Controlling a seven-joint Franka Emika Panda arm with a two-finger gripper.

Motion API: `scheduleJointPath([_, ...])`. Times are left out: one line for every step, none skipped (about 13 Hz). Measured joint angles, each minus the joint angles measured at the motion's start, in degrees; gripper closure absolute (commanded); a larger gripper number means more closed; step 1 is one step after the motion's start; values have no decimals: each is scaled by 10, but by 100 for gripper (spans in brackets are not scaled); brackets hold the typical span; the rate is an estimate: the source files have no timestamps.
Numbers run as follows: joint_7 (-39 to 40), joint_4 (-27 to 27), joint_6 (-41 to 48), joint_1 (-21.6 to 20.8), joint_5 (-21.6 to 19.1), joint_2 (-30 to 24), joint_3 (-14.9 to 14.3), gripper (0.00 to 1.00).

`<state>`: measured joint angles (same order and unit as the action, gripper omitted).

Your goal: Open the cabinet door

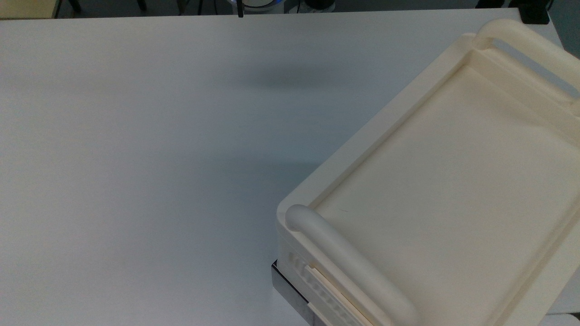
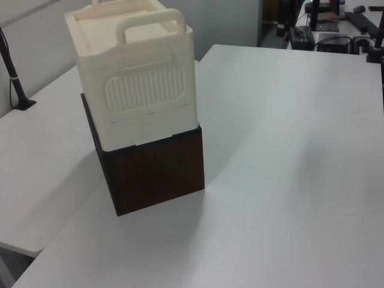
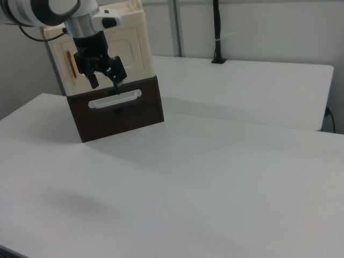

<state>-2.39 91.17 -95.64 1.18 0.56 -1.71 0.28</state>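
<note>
Bare white worktop (image 3: 204, 177) fills the near ground of the right view, and beyond it, at the far left, the hand (image 3: 104, 81) hangs with its two dark fingers spread apart and holding nothing. It sits in front of the stacked unit, low over the white pull (image 3: 115, 99) of the dark brown drawer box (image 3: 121, 114). Just above and behind it is the cabinet door (image 3: 102, 54), the recessed cream face of the upper box. The door's copper-orange handle (image 3: 68, 63) stands upright, long axis vertical, at the right view's left edge of the panel. As I judge it, the hand must go up and toward the right view's left to straddle that bar.
</note>
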Motion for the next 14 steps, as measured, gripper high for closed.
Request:
scheduleJointPath([0, 0, 0, 0, 0, 1, 0, 0])
scheduleJointPath([0, 0, 0, 0, 0, 2, 1, 0])
scheduleJointPath([0, 0, 0, 0, 0, 3, 1, 0])
scheduleJointPath([0, 0, 0, 0, 0, 5, 2, 0])
scheduleJointPath([0, 0, 0, 0, 0, 6, 3, 0])
scheduleJointPath([0, 0, 0, 0, 0, 7, 3, 0])
scheduleJointPath([0, 0, 0, 0, 0, 7, 3, 0])
scheduleJointPath([0, 0, 0, 0, 0, 7, 3, 0])
scheduleJointPath([0, 0, 0, 0, 0, 7, 3, 0])
scheduleJointPath([0, 0, 0, 0, 0, 7, 3, 0])
scheduleJointPath([0, 0, 0, 0, 0, 7, 3, 0])
scheduleJointPath([0, 0, 0, 0, 0, 7, 3, 0])
scheduleJointPath([0, 0, 0, 0, 0, 7, 3, 0])
scheduleJointPath([0, 0, 0, 0, 0, 7, 3, 0])
